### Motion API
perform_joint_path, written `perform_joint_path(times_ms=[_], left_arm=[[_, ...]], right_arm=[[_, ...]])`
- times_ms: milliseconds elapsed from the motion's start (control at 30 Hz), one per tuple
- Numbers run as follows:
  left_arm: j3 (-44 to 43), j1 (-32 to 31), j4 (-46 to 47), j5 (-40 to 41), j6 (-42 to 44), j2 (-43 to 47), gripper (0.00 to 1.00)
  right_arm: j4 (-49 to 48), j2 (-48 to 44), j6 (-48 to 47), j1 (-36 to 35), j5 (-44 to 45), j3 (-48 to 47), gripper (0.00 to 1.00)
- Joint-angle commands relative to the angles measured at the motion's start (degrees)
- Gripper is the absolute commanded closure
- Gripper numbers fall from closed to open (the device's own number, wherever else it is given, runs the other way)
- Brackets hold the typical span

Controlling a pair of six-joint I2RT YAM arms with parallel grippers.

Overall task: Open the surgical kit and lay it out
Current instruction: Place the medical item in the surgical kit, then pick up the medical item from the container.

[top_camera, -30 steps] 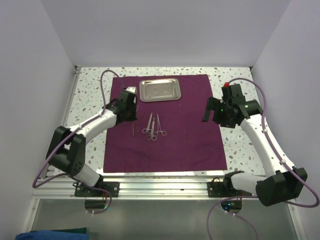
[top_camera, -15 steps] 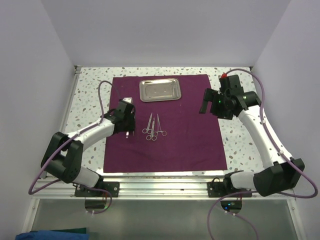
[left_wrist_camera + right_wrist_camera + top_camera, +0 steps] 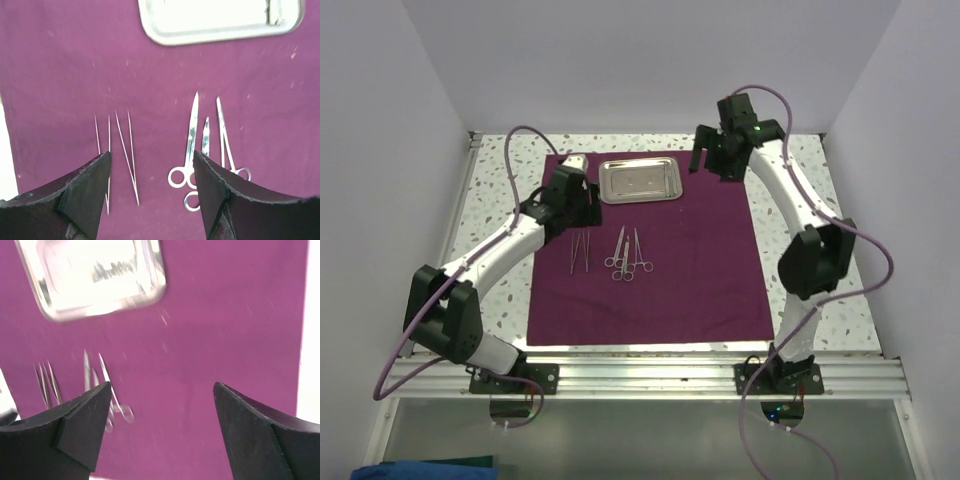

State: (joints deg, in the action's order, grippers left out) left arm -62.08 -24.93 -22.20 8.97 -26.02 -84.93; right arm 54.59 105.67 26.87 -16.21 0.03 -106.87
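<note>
Left arm: has pulled back from over the tweezers point(image 3: 580, 252) mostly straight up; left gripper point(image 3: 582, 208) now hangs beside the steel tray point(image 3: 620, 186).
Tweezers: uncovered, two pairs lying side by side.
Right arm: swung from the counter's right edge up to the far edge; right gripper point(image 3: 708, 165) now right of the tray.
</note>
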Motion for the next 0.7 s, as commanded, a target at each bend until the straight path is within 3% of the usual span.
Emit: perform_joint_path(times_ms=[0,133,267,667], left_arm=[[-3.56,1.46,-2.32,-1.76,1.67,-0.24,0.30],[-3.04,2.07,-2.94,-2.56,2.03,0.72,0.30],[-0.94,2.34,-3.12,-3.00,1.59,2.22,0.30],[6.88,2.78,-7.07,-1.94,-0.61,11.00,0.31]], right_arm=[[1.39,9.36,-0.68,-1.98,1.72,-12.72,0.15],[5.08,22.01,-0.33,-3.04,2.08,-27.57,0.34],[6.76,33.78,0.63,-4.09,1.81,-41.11,0.40],[-1.50,44.09,-0.15,-7.43,6.72,-44.48,0.45]])
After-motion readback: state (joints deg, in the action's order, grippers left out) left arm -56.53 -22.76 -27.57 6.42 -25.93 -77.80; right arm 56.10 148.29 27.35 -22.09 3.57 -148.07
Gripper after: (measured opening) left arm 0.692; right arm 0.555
